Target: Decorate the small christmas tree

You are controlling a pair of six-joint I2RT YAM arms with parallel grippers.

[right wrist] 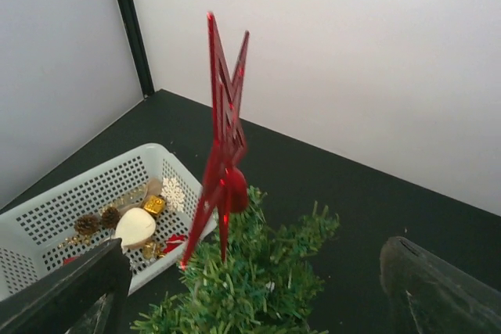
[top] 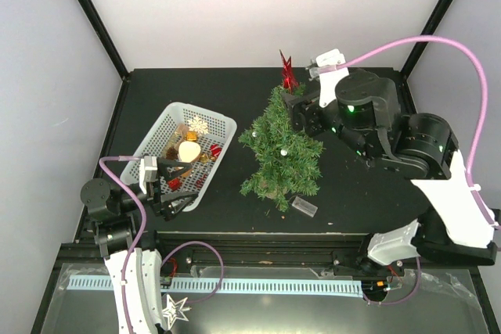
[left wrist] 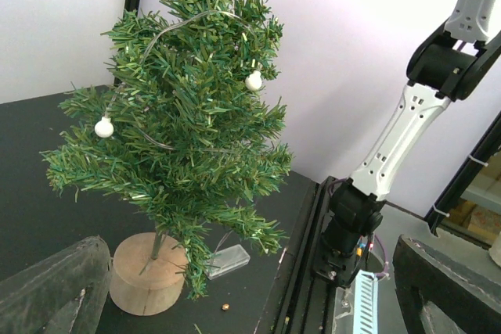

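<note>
A glossy red plastic star (right wrist: pixel 227 123) stands nearly upright on the crown of the small christmas tree (right wrist: pixel 258 295), bristly and dark green. Its foot seems sunk among the needles, though blur hides the joint. The right gripper's (right wrist: pixel 254 260) dark fingers (right wrist: pixel 70 291) stand wide apart, clear of the star. Left, a white perforated plastic basket (right wrist: pixel 55 209) holds a cream bauble (right wrist: pixel 135 226) and pine cones (right wrist: pixel 98 220).

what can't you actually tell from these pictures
Red star: how it sits on the small christmas tree is buried in needles in the right wrist view.
Tree top: cut off by the upper edge of the left wrist view.
White basket: its contents are too small to name in the top view, and the left gripper covers its near end.
Clear box by the tree base: too small to identify.
</note>
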